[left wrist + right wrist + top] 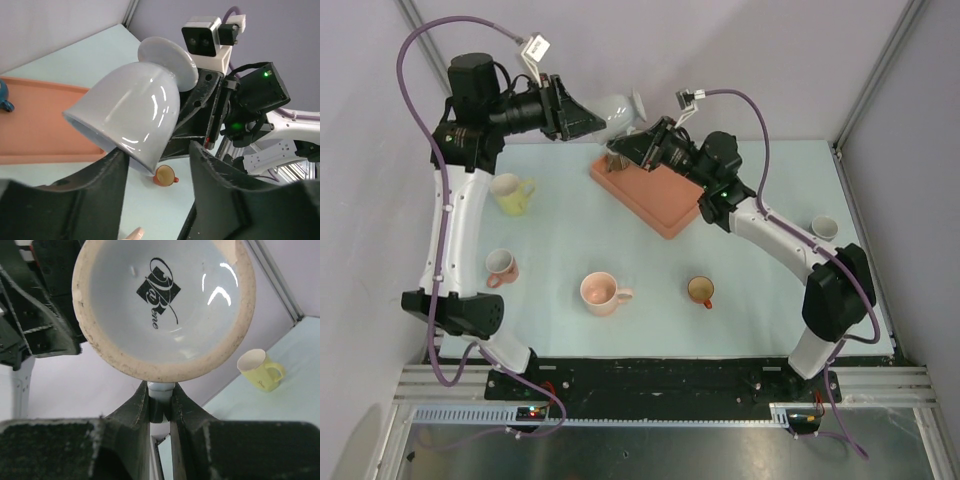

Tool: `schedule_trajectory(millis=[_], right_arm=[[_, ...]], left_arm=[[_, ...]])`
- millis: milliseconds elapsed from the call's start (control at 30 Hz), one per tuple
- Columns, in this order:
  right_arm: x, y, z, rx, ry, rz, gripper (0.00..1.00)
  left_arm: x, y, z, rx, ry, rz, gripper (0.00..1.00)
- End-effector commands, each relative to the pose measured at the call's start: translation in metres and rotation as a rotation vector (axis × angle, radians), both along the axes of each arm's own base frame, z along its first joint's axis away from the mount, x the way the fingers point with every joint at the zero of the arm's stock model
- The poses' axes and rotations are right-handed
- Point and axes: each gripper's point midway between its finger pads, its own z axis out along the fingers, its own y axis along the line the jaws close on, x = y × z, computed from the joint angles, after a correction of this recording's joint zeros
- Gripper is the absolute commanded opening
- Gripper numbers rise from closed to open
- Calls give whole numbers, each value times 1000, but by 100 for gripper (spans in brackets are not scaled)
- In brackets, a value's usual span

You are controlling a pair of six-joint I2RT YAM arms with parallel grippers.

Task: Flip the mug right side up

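A pale grey footed mug (618,108) hangs in the air above the back of the table, tilted on its side, foot toward the right arm. My right gripper (161,395) is shut on its handle (162,389); the mug's unglazed foot with a black logo (162,305) fills that view. In the left wrist view the mug (132,112) has its mouth pointing down toward my left gripper (157,160), which is open, its left finger (107,175) right at the rim. In the top view the left gripper (595,122) and the right gripper (638,135) flank the mug.
An orange tray (655,190) lies below the mug. On the table stand a yellow mug (512,193), a small pink mug (501,266), a larger pink mug (602,293), a small red mug (700,291) and a white cup (825,227).
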Motion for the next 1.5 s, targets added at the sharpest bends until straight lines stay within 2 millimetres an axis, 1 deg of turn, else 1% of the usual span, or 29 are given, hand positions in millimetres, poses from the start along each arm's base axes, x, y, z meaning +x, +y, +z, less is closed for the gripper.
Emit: schedule_trajectory(millis=[0, 33, 133, 200, 233, 267, 300, 333, 367, 400, 467, 500, 533, 600, 667, 700, 767, 800, 833, 867, 933, 967, 1000, 1067, 1133, 1233, 1333, 1400, 1467], right_arm=[[-21, 7, 53, 114, -134, 65, 0], [-23, 11, 49, 112, -125, 85, 0], [-26, 26, 38, 91, -112, 162, 0], [-28, 34, 30, 80, -100, 208, 0], [-29, 36, 27, 83, -85, 227, 0], [-29, 37, 23, 91, -73, 240, 0], [-28, 37, 20, 95, -62, 245, 0], [-27, 38, 16, 94, -49, 245, 5], [-23, 38, 9, 88, -27, 233, 14], [-18, 37, 2, 73, -15, 215, 37], [-9, 35, -17, 27, 11, 174, 72], [-5, 32, -28, 1, 29, 154, 86], [-2, 30, -38, -29, 43, 130, 93], [3, 23, -61, -101, 70, 86, 98], [5, 18, -88, -197, 104, 65, 99], [3, 16, -102, -247, 124, 64, 99], [-5, 11, -133, -346, 173, 89, 99], [-9, 8, -144, -382, 186, 103, 99], [-14, 4, -154, -412, 206, 112, 100], [-17, 1, -163, -437, 214, 115, 99], [-21, -6, -175, -482, 221, 99, 99], [-21, -9, -177, -502, 217, 89, 99], [-20, -12, -179, -515, 212, 73, 99], [-17, -17, -178, -529, 201, 47, 99], [-10, -23, -176, -530, 203, 11, 99], [2, -33, -175, -532, 217, -55, 100], [15, -46, -178, -534, 251, -115, 99], [27, -56, -182, -550, 274, -174, 99], [39, -69, -191, -602, 297, -250, 99]], left_arm=[[-8, -15, 22, -89, 5, -67, 48], [-6, -16, 21, -99, 15, -69, 43], [-2, -20, 17, -137, 65, -79, 34], [0, -22, 15, -155, 84, -84, 23], [1, -22, 14, -159, 91, -83, 11], [2, -21, 12, -162, 100, -76, 6], [5, -20, 10, -163, 107, -61, 3], [7, -18, 9, -165, 113, -43, 2], [12, -16, 6, -163, 119, -11, 1], [16, -12, 4, -160, 117, 26, 1], [27, -2, -3, -145, 109, 115, 0], [31, 4, -6, -133, 105, 159, 0], [36, 9, -10, -108, 85, 193, 0], [48, 27, -24, -6, 31, 293, 0], [62, 59, -43, 175, -45, 430, 0], [69, 80, -58, 299, -80, 503, 0], [71, 114, -90, 534, -107, 569, 0], [67, 129, -108, 639, -95, 577, 0], [64, 143, -130, 754, -74, 570, 0], [58, 153, -150, 841, -41, 552, 0], [45, 170, -199, 990, 48, 488, 0], [40, 176, -216, 1028, 83, 455, 0], [35, 176, -235, 1042, 122, 409, 0], [28, 176, -265, 1050, 184, 333, 0], [25, 175, -290, 1053, 240, 278, 0], [23, 173, -320, 1065, 312, 224, 0], [22, 178, -347, 1107, 378, 188, 0], [20, 182, -364, 1135, 416, 165, 0], [17, 184, -378, 1152, 453, 141, 0]])
